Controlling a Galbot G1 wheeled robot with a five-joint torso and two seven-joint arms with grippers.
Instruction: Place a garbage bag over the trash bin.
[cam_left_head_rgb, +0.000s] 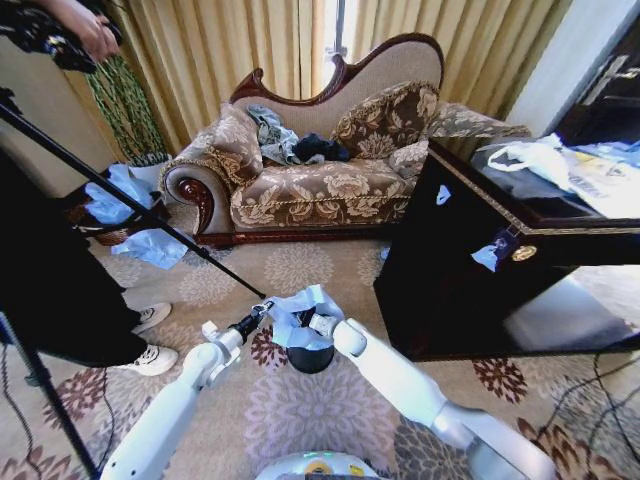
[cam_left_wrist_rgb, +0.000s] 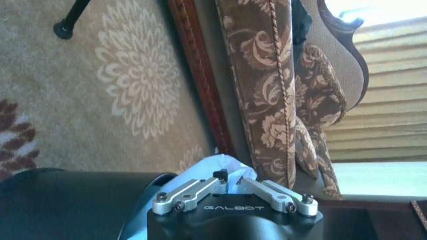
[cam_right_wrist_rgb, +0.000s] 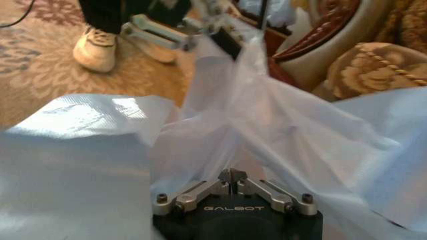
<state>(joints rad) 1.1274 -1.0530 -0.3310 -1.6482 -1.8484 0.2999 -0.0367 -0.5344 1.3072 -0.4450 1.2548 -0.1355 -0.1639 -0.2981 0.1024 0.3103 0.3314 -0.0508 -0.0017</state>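
The pale blue garbage bag (cam_left_head_rgb: 298, 312) is bunched over the top of the black trash bin (cam_left_head_rgb: 311, 358) on the carpet in front of me. My left gripper (cam_left_head_rgb: 262, 312) is shut on the bag's left edge; in the left wrist view its tips (cam_left_wrist_rgb: 228, 176) pinch a pale blue fold (cam_left_wrist_rgb: 212, 165). My right gripper (cam_left_head_rgb: 322, 325) sits in the bag's folds above the bin. In the right wrist view its closed tips (cam_right_wrist_rgb: 230, 175) grip the thin film (cam_right_wrist_rgb: 280, 125), which stretches up to the other gripper (cam_right_wrist_rgb: 223, 32).
A dark wooden cabinet (cam_left_head_rgb: 470, 270) stands close on the right. A carved sofa (cam_left_head_rgb: 320, 180) lies ahead. A person's legs and white shoes (cam_left_head_rgb: 150, 345) and a black tripod leg (cam_left_head_rgb: 120, 195) are at the left, with blue plastic sheets (cam_left_head_rgb: 150, 248) on the floor.
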